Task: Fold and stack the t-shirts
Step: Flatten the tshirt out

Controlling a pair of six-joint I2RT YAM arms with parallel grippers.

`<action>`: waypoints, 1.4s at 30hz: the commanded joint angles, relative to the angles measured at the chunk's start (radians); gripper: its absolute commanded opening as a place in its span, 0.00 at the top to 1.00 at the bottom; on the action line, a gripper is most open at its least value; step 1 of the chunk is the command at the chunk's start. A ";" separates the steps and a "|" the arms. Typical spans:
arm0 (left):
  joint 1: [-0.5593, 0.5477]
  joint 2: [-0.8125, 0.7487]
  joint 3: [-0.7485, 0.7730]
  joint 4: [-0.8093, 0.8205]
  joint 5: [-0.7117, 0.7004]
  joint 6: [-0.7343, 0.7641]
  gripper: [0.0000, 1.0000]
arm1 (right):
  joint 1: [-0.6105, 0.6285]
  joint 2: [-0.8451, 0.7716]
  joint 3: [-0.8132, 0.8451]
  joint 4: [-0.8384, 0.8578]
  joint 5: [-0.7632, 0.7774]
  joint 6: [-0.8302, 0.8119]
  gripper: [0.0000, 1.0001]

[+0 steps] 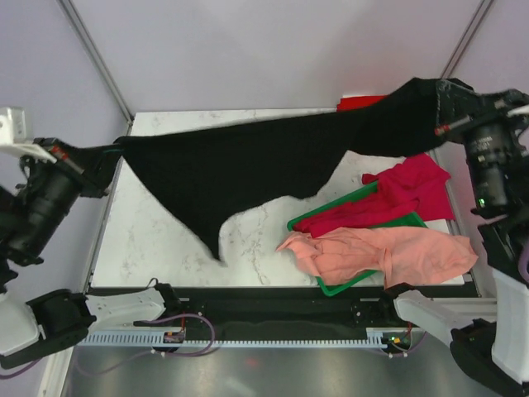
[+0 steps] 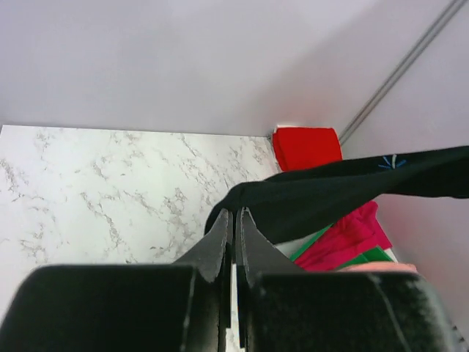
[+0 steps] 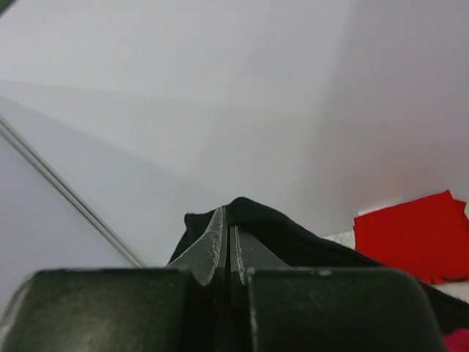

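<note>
The black t-shirt (image 1: pixel 248 157) hangs stretched in the air across the table, its lower edge drooping above the marble. My left gripper (image 1: pixel 118 147) is shut on its left end; in the left wrist view the cloth (image 2: pixel 330 194) runs off from my gripper (image 2: pixel 236 214). My right gripper (image 1: pixel 438 98) is shut on its right end, raised at the far right; the cloth (image 3: pixel 293 235) bunches at my gripper (image 3: pixel 226 213). A folded bright red t-shirt (image 1: pixel 357 102) lies at the back. The magenta t-shirt (image 1: pixel 397 198) and the salmon-pink t-shirt (image 1: pixel 388 252) lie crumpled in and over the bin.
A green bin (image 1: pixel 335 288) sits at the right front of the white marble table (image 1: pixel 157 240). Grey walls with metal posts close the back and sides. The arm bases and a cable rail run along the near edge.
</note>
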 commanded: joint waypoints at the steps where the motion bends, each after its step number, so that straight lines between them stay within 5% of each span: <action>1: 0.004 -0.120 -0.106 0.154 0.034 0.191 0.98 | -0.004 -0.085 -0.083 0.145 -0.039 -0.098 1.00; 11: 0.036 -0.223 -0.121 0.328 0.223 0.367 0.98 | -0.004 -0.132 0.021 0.242 -0.326 -0.206 1.00; 16: 0.031 -0.122 -0.229 0.487 -0.061 0.565 0.98 | -0.004 0.127 0.223 0.241 -0.314 -0.281 1.00; 20: 0.033 0.037 -0.347 0.855 -0.244 0.835 0.98 | -0.003 0.420 0.411 0.209 -0.243 -0.347 1.00; 22: 0.111 0.106 -0.317 0.893 -0.233 0.863 0.98 | -0.004 0.605 0.515 0.196 -0.200 -0.356 1.00; 26: 0.462 0.359 -0.105 0.629 0.012 0.592 0.98 | -0.006 0.890 0.652 0.193 -0.166 -0.358 1.00; 30: 0.793 0.673 -0.166 0.566 0.248 0.426 0.98 | -0.012 1.125 0.646 0.282 -0.085 -0.350 1.00; 33: 0.936 0.899 -0.099 0.486 0.382 0.270 0.98 | -0.035 1.341 0.692 0.284 0.019 -0.312 1.00; 34: 0.974 1.056 -0.004 0.413 0.418 0.228 0.98 | -0.043 1.411 0.689 0.285 0.054 -0.289 0.94; 35: 0.991 1.129 0.059 0.355 0.445 0.210 0.98 | -0.063 1.435 0.684 0.285 0.067 -0.282 0.71; 36: 1.010 1.191 0.126 0.302 0.456 0.191 0.88 | -0.073 1.450 0.672 0.270 0.067 -0.276 0.05; 38: 1.013 1.280 0.216 0.210 0.459 0.167 0.70 | -0.093 1.443 0.640 0.248 0.087 -0.276 0.02; 39: 1.012 1.268 0.192 0.213 0.465 0.154 0.51 | -0.101 1.421 0.570 0.247 0.099 -0.272 0.02; 41: 1.010 1.177 0.060 0.268 0.480 0.133 0.35 | -0.113 1.323 0.488 0.250 0.095 -0.256 0.02; 42: 1.010 1.143 0.017 0.285 0.488 0.127 0.16 | -0.112 1.285 0.407 0.251 0.096 -0.255 0.02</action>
